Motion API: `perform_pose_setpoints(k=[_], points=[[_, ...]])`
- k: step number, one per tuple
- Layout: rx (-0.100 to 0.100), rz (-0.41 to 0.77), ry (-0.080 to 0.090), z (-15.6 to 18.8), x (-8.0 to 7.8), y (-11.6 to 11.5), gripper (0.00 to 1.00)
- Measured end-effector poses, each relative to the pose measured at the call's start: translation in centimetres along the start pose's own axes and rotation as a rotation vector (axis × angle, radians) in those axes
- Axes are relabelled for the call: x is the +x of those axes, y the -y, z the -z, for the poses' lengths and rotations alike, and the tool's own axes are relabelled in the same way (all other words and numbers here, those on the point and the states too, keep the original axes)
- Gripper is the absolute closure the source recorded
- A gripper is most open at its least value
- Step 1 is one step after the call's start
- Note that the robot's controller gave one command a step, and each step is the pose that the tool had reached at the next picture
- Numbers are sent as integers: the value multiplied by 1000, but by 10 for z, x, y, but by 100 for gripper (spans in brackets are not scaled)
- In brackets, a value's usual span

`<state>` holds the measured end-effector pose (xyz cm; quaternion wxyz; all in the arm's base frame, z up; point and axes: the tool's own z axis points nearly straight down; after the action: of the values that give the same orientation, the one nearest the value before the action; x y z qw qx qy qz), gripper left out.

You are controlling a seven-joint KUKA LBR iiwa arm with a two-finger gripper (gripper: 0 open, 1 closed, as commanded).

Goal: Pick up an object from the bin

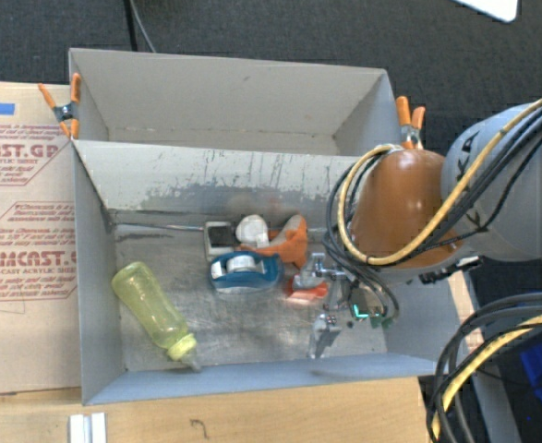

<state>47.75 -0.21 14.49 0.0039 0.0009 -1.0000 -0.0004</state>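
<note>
Start at the near wall of the grey metal bin (95, 340). Your gripper (324, 335) is low in the near right corner, pointing down at bare, scuffed floor just inside that wall. From this angle the jaws read as two separate silvery fingers, so you can tell that they are apart.

Over on your near left lies a yellow-green translucent bottle (149, 307). It is on its side, slanted, with its cap end towards the near wall. It sits well apart from the gripper.

Now move a little deeper. Just beyond the gripper and slightly to its left is a small red-orange piece (306, 292), flat on the floor. That is the closest thing to the gripper. Touching it on the left is a blue tape dispenser (243, 271) carrying a white roll, near the middle of the bin.

Farther back you have a small cluster pressed together. An orange plastic part (294, 238) leans just behind the dispenser. A white rounded object (251, 229) sits beside it. Left of that is a small dark block with a pale frame (220, 238).

A thin grey rod (155, 230) runs off to the left from the cluster, along the foot of the sloping far wall.

Above it all on the right, the orange wrist cover (400, 206) and its looped yellow and black cables (349, 201) hang over the bin's right side.
</note>
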Motion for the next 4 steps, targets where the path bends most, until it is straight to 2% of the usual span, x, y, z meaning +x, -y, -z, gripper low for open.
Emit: perform_pose_setpoints(k=[1, 2, 3, 4], points=[[0, 0, 8, 3, -2, 0, 0], [1, -5, 11, -8, -66, 67, 0], [1, 5, 9, -29, -64, 61, 0], [-1, -211, 10, -32, -79, 55, 0]])
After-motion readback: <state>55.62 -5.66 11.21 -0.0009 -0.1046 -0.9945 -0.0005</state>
